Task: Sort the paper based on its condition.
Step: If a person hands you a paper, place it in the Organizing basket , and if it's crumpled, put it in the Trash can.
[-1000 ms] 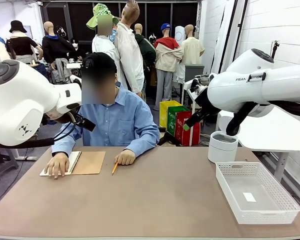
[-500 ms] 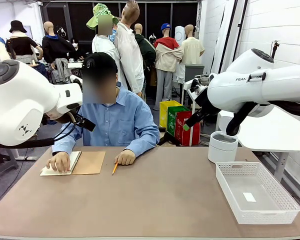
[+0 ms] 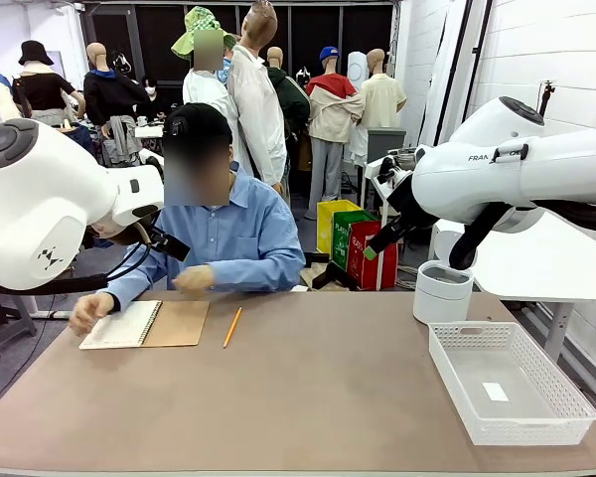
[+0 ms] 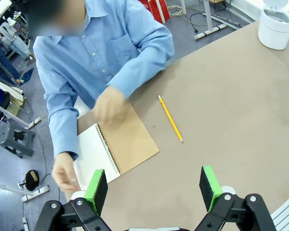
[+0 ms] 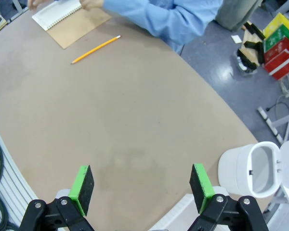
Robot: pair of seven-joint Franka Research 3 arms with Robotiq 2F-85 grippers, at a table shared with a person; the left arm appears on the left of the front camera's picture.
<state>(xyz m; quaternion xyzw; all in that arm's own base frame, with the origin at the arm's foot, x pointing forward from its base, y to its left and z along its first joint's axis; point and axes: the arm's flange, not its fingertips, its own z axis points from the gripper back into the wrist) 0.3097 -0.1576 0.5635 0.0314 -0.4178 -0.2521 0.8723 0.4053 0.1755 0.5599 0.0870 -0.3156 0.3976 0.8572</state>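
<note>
Waits with nothing sorted yet, left gripper (image 4: 153,185) and right gripper (image 5: 141,185) both spread wide and empty on the near side of the notebook (image 3: 174,323), the only paper (image 3: 119,326) in sight a white page bound in it beside the person's hand (image 3: 87,310), the basket (image 3: 526,429) well to its right holding just a tiny tag (image 3: 495,392).

- At the far left of the brown wooden table (image 3: 308,407) you have the open spiral-bound notebook with a brown cardboard cover (image 3: 144,324), with the person's hand (image 3: 87,311) at its left edge.
- The yellow wooden pencil (image 3: 231,326) lies just right of the notebook.
- On your right, the white plastic mesh basket (image 3: 526,429) holds a small white rectangular tag (image 3: 495,392).
- The white cylindrical bin (image 3: 443,291) stands behind the basket.
</note>
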